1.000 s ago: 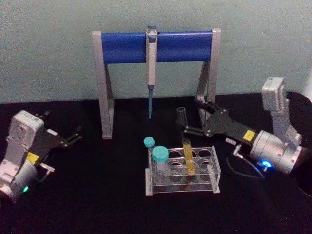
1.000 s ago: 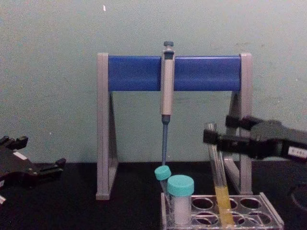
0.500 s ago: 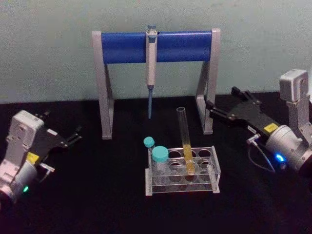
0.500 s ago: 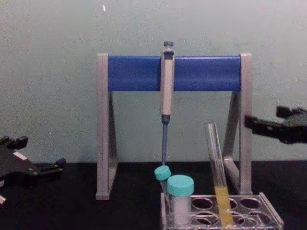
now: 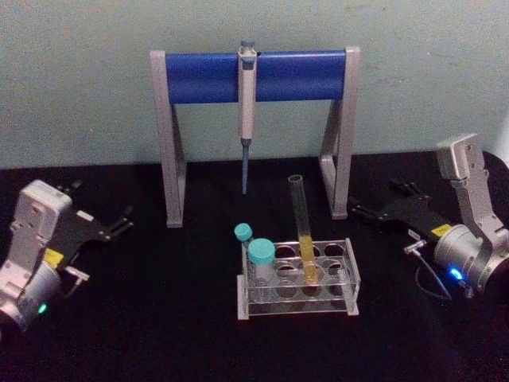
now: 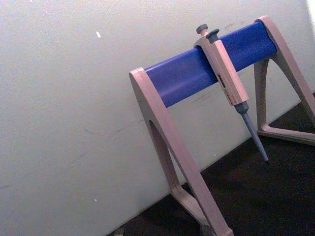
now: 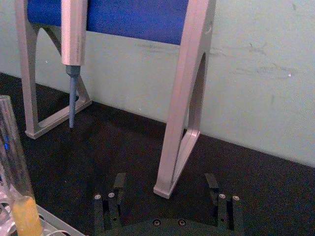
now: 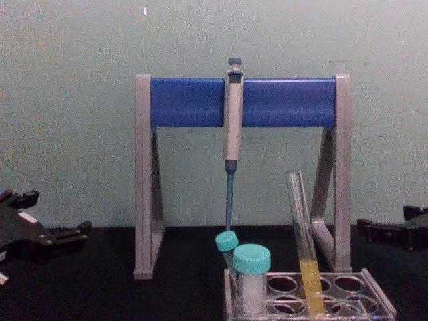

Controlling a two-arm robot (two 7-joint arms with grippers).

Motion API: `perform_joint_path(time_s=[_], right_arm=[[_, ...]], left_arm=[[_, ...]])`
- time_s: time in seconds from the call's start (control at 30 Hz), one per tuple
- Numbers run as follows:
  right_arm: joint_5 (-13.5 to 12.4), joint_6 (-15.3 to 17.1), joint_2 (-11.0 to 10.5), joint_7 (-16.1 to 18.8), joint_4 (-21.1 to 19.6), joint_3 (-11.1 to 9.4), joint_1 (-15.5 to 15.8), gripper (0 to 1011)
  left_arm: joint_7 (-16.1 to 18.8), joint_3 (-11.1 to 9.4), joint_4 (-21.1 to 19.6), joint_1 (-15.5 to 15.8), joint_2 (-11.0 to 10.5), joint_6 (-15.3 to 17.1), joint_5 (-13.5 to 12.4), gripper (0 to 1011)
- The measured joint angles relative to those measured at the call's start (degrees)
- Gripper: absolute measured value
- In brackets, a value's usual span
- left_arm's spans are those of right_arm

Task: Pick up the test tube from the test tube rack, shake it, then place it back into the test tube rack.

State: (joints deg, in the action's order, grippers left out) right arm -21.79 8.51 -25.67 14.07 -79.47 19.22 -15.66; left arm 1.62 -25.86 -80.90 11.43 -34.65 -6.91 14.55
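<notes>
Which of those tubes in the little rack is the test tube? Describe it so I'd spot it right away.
In front of the tall grey-and-blue pipette stand sits a low clear test tube rack. The test tube leans in it, right of the two teal-capped tubes. It is the tallest and uncapped, with yellow liquid at the bottom.

Head view down, chest view level (shared pipette stand [image 5: 254,76])

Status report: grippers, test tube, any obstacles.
Right gripper open, beside rack. Left gripper parked, open. Test tube leaning in test tube rack. Nothing blocking.
</notes>
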Motion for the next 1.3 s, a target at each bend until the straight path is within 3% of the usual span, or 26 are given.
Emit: perform_joint_path(time_s=[1.3], right_arm=[[-0.06,-0.21,-0.09,0.22,-0.04,0.05,-0.09,1000]], left_arm=[[0.00,0.00,0.00,0.00,0.00,0.00,0.00,1001]])
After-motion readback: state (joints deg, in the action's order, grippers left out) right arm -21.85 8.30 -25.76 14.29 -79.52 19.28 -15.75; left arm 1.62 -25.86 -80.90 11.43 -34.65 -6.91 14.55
